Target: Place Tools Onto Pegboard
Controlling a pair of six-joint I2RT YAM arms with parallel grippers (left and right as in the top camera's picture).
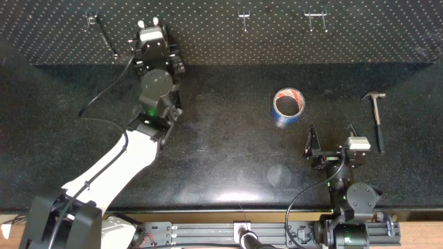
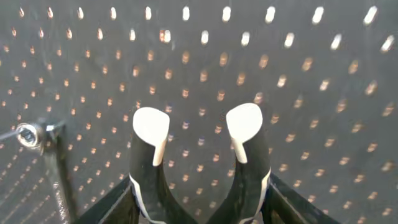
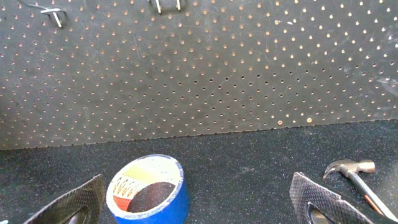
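Left pincer (image 1: 152, 24) is sitting right up against the pegboard (image 1: 277, 41), toward its left part. I am seeing the black-and-white handles of a tool it is holding, with just the pegboard's holes behind. Just left of it, a wrench (image 1: 106, 36) is hanging on the pegboard from a peg, slanting downward. Farther right along the pegboard, two metal hooks (image 1: 243, 19) (image 1: 316, 19) are sticking out near its top edge.

On the dark worktop (image 1: 221, 138) in front of the pegboard, a blue tape roll (image 1: 288, 106) is lying flat, its opening facing up, roughly below the gap between the two hooks. My right pincer (image 1: 332, 142) is hovering farther back from the pegboard than the tape roll, with its jaws gaping wide and gripping nothing. A hammer (image 1: 376, 114) is lying flat in front of the pegboard's right end, its head pointing toward the pegboard and its handle running away from it.
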